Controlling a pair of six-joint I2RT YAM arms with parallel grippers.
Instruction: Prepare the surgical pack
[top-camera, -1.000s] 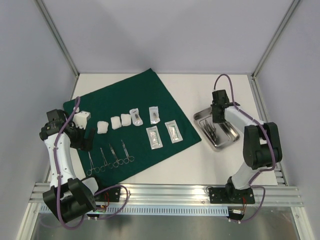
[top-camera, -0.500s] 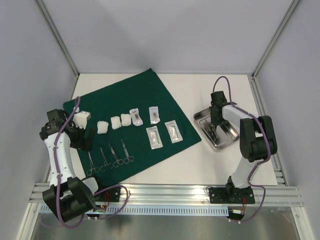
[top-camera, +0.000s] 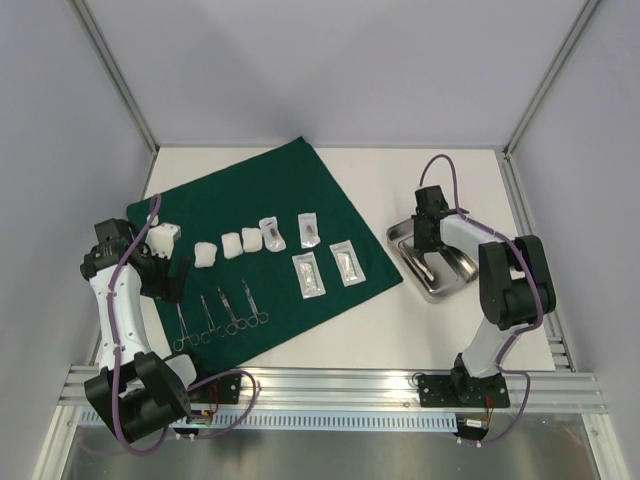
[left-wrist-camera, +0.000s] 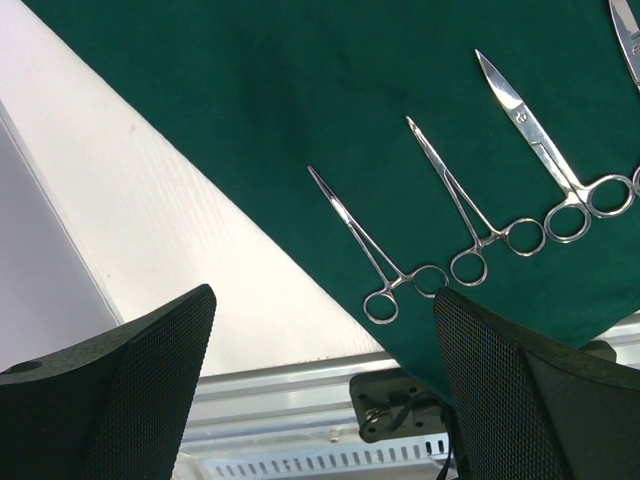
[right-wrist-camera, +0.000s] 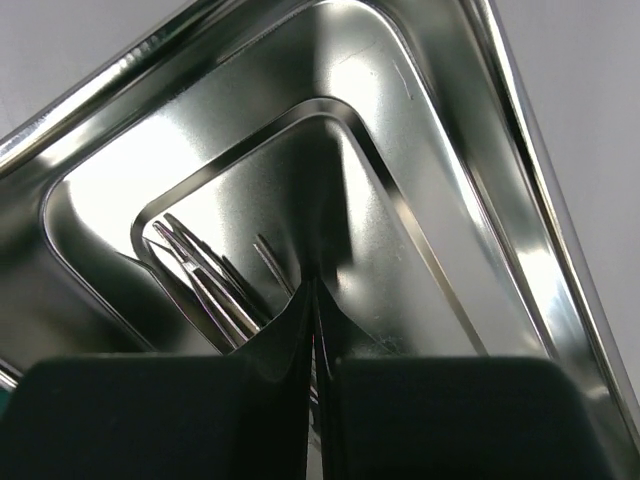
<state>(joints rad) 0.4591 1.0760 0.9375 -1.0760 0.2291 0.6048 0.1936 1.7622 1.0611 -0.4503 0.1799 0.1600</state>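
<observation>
Since the large dark green cloth (top-camera: 260, 215) lies flat on the white tabletop (top-camera: 400, 180), bearing white gauze squares (top-camera: 230, 245), clear pouches (top-camera: 325, 265) and a row of steel ring-handled instruments (top-camera: 220, 315), the layout looks well along. Thin instruments (right-wrist-camera: 200, 275) left in the small steel tray (top-camera: 460, 265) still need moving, and the cloth still needs wrapping. The right jaws reach into that tray, clenched. The left jaws hang released over the cloth's near-left edge.

White tabletop (top-camera: 400, 330) inside pale grey walls (top-camera: 330, 70), aluminium corner posts (top-camera: 115, 75), slotted rail (top-camera: 350, 385) in front.
</observation>
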